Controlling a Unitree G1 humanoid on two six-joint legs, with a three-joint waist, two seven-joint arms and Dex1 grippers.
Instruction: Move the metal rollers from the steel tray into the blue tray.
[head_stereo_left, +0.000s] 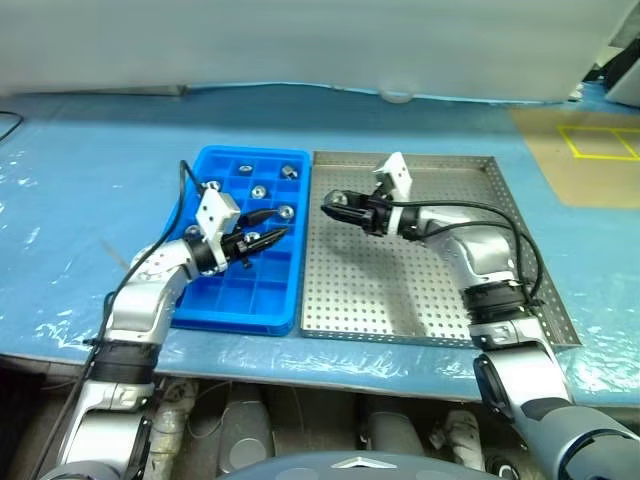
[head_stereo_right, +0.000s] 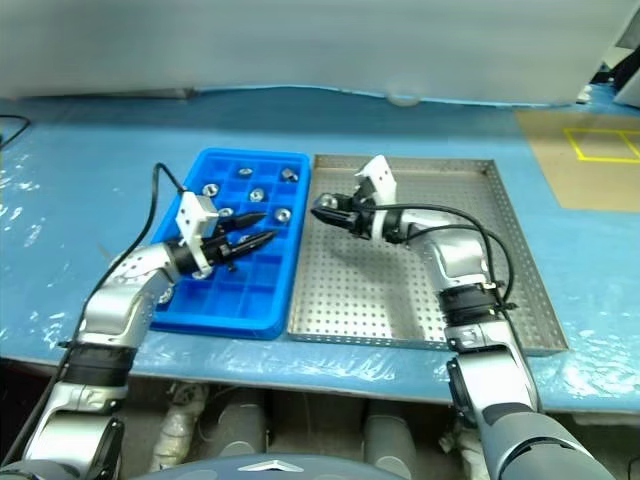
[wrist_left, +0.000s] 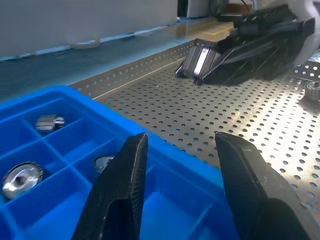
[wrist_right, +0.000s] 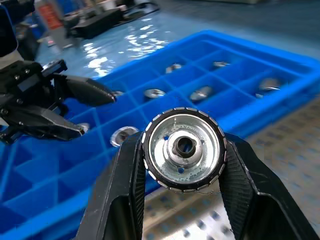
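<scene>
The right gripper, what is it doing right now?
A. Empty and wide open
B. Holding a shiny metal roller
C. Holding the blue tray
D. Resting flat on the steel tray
B: in the right wrist view the right gripper has its jaws closed on both sides of a round metal roller, carried above the steel tray near the edge of the blue tray.

Head stereo pair looks down on both trays; wrist cameras sit close — both catch the blue tray (wrist_left: 60, 105).
</scene>
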